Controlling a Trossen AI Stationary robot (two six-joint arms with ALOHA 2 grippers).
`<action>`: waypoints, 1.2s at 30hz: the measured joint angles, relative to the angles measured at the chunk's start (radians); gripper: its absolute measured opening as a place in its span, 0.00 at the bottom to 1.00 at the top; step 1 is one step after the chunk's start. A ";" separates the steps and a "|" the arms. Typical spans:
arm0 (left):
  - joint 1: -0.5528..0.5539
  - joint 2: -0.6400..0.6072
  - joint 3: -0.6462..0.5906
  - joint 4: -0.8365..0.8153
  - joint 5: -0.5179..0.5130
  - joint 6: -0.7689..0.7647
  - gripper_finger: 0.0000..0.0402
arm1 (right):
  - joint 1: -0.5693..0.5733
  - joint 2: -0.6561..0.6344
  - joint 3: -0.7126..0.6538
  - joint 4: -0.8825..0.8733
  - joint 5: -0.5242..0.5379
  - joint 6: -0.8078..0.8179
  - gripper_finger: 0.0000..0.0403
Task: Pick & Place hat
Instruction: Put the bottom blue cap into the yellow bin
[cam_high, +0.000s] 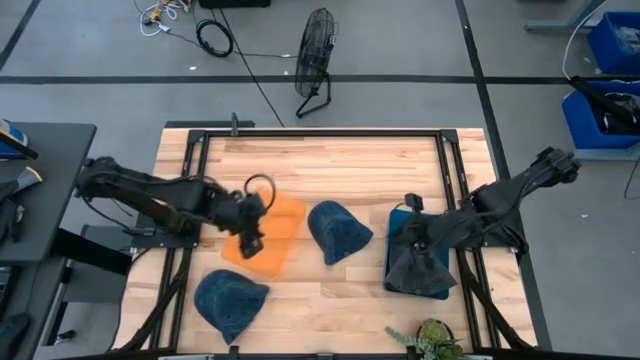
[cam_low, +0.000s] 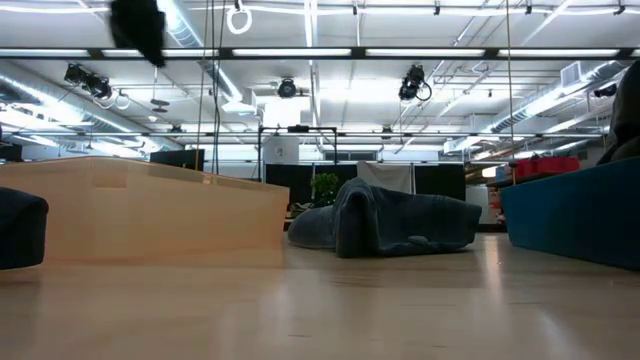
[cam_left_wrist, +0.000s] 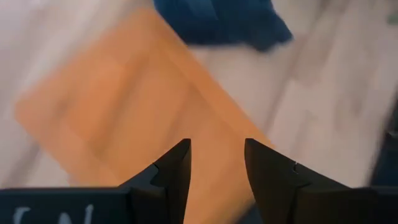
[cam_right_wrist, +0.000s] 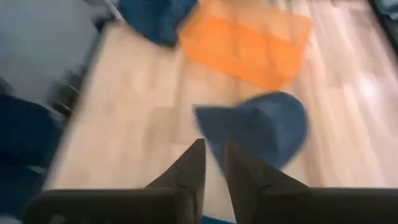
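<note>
Two blue hats and a dark grey one show in the high view. One hat (cam_high: 338, 231) lies mid-table on its side; it also shows in the low view (cam_low: 390, 220) and the right wrist view (cam_right_wrist: 261, 127). A second hat (cam_high: 230, 302) lies near the near-left corner. A darker hat (cam_high: 415, 268) rests on a blue tray (cam_high: 400, 222) at the right. My left gripper (cam_high: 250, 228) (cam_left_wrist: 217, 158) hovers open above an orange tray (cam_high: 275, 240) (cam_left_wrist: 124, 106). My right gripper (cam_high: 412, 238) (cam_right_wrist: 213, 158) hangs over the blue tray, fingers close together, holding nothing.
A small potted plant (cam_high: 432, 338) stands at the table's near edge, right of centre. Black frame rails (cam_high: 447, 160) run along the table's sides. Bare wood (cam_high: 330, 165) lies toward the far edge and between the trays. A fan (cam_high: 315, 60) stands on the floor beyond.
</note>
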 joint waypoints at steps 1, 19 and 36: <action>-0.034 -0.011 0.000 -0.027 0.014 -0.037 0.38 | 0.000 0.010 -0.020 0.001 0.014 -0.012 0.17; -0.647 0.232 -0.002 -0.095 0.005 -1.039 0.38 | -0.053 0.243 -0.104 0.124 0.056 -0.122 0.58; -0.685 0.535 -0.001 -0.087 0.095 -1.158 0.38 | -0.054 0.243 -0.104 0.215 0.056 -0.124 0.58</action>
